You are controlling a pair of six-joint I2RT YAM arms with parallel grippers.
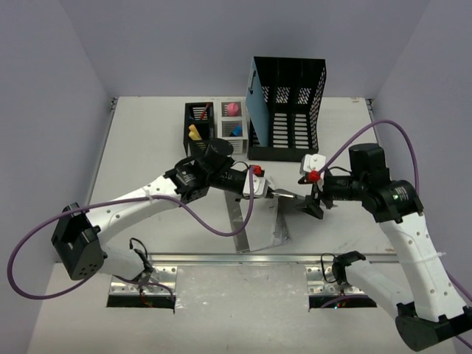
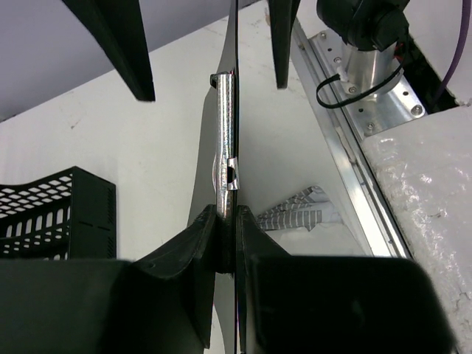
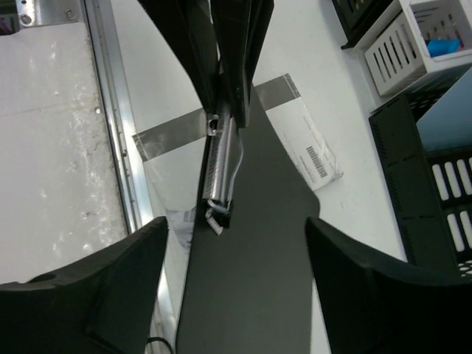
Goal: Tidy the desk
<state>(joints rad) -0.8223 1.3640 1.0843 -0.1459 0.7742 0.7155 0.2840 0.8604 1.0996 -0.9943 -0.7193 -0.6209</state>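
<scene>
The desk (image 1: 147, 147) is a white tabletop between lilac walls. My left gripper (image 1: 269, 190) is shut on a black clipboard (image 3: 251, 258), pinching it at its metal clip (image 2: 225, 133) and holding it on edge above the middle of the desk. My right gripper (image 1: 313, 205) is open. Its two fingers (image 3: 96, 295) stand wide on either side of the board's free end without touching it. In the left wrist view the left gripper (image 2: 228, 221) is clamped on the thin board, with the right gripper's fingers (image 2: 110, 44) beyond it.
Loose papers and a clear sleeve (image 1: 258, 221) lie under the clipboard. A black file rack (image 1: 287, 107) holding a blue folder stands at the back, with a black pen holder (image 1: 199, 125) and white bins (image 1: 232, 122) to its left. A metal rail (image 1: 243, 258) runs along the near edge.
</scene>
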